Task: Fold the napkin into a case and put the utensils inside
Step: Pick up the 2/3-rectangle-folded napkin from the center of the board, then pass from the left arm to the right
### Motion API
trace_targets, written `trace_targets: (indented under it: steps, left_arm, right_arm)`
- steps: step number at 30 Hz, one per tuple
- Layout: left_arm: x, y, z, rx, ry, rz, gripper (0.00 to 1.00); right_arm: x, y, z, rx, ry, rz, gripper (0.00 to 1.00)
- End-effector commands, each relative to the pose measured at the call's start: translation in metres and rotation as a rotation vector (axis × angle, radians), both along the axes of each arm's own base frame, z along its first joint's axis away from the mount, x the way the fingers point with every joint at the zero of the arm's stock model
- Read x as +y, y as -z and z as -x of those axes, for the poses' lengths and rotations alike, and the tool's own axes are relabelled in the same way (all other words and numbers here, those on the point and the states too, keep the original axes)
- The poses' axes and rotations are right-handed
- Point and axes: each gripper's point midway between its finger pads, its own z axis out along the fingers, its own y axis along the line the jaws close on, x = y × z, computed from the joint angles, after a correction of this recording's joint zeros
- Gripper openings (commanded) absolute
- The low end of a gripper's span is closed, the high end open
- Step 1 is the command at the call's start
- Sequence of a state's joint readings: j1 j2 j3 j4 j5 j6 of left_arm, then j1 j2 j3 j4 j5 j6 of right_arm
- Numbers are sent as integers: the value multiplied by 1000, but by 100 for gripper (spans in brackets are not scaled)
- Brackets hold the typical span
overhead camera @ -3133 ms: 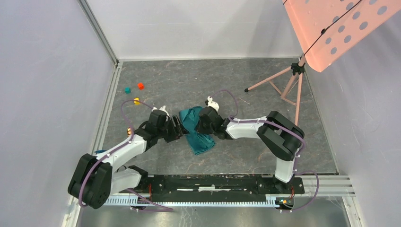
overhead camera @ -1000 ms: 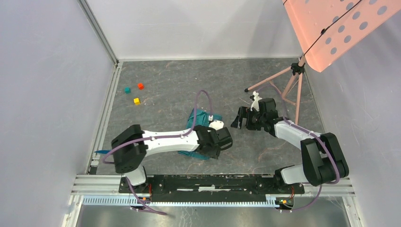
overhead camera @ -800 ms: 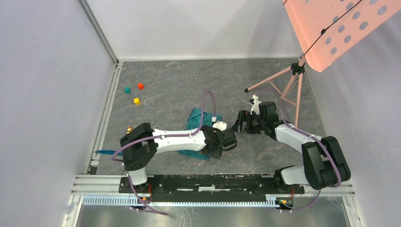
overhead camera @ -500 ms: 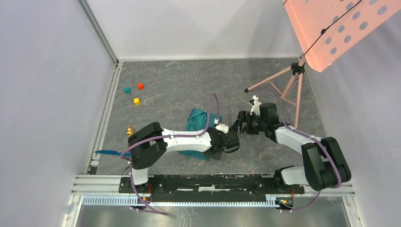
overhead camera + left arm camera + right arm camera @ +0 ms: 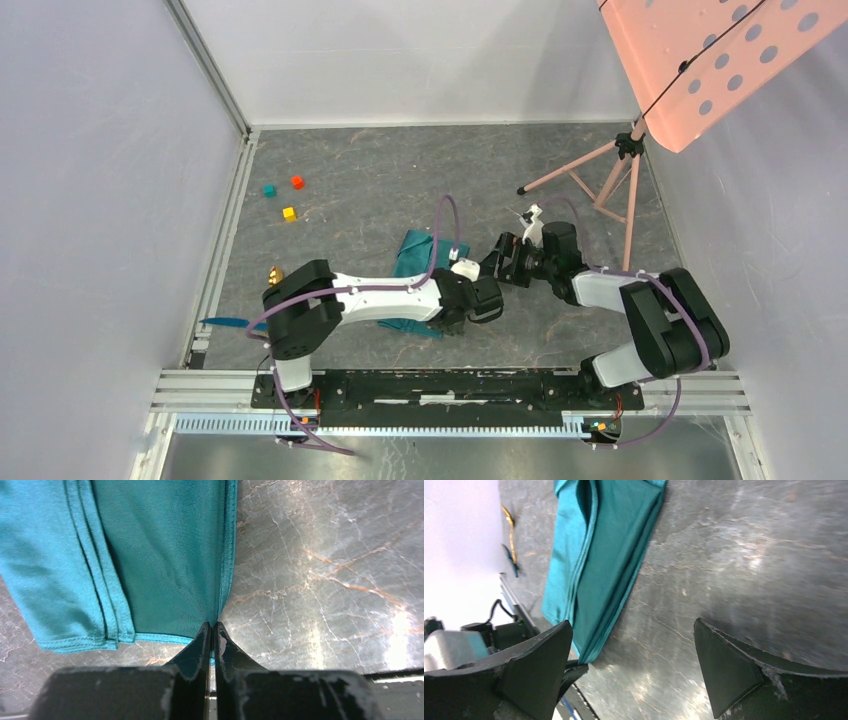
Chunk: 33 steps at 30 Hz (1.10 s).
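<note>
Your left hand [image 5: 212, 626] is pinching the folded teal napkin [image 5: 165, 555] at a hem corner, its fingers pressed tight together on the cloth. The napkin is lying in flat layers around the middle of the desk [image 5: 380, 170]. Your right hand [image 5: 630, 630] is sitting just right of the napkin with its fingers spread wide, holding nothing. The gold spoon [image 5: 274, 273] and the blue utensil [image 5: 225, 323] are lying well apart from the napkin, near the desk's left edge.
</note>
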State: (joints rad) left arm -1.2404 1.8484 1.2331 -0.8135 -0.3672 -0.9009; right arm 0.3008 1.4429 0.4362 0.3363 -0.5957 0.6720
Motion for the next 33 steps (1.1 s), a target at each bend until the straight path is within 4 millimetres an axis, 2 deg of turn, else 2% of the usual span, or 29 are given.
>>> trace_targets:
  steps: [1, 5, 10, 12, 19, 23, 28, 33]
  left_arm:
    - [-2, -36, -10, -79, -27, 90, 6]
    - [1, -50, -11, -98, -26, 115, 5]
    - [3, -52, -11, -103, -23, 117, 5]
    - [4, -52, -12, -104, -21, 113, 5]
    - [4, -50, -10, -101, -16, 124, 4]
    - [3, -48, -9, -95, -16, 129, 4]
    - [1, -48, -10, -97, -13, 138, 4]
    - [-5, -48, -10, -90, -2, 156, 4]
  right_arm:
    - [30, -16, -2, 37, 5, -141, 98]
    - [40, -23, -1, 72, 88, -232, 98]
    - [57, -23, 2, 139, 118, -284, 98]
    - [61, -22, 2, 159, 129, -306, 95]
    - [64, -18, -18, 109, 171, -312, 70]
    - [66, -11, -21, 113, 167, -306, 58]
    - [64, -4, -21, 105, 172, -278, 56]
    - [60, 1, -26, 61, 178, -219, 45]
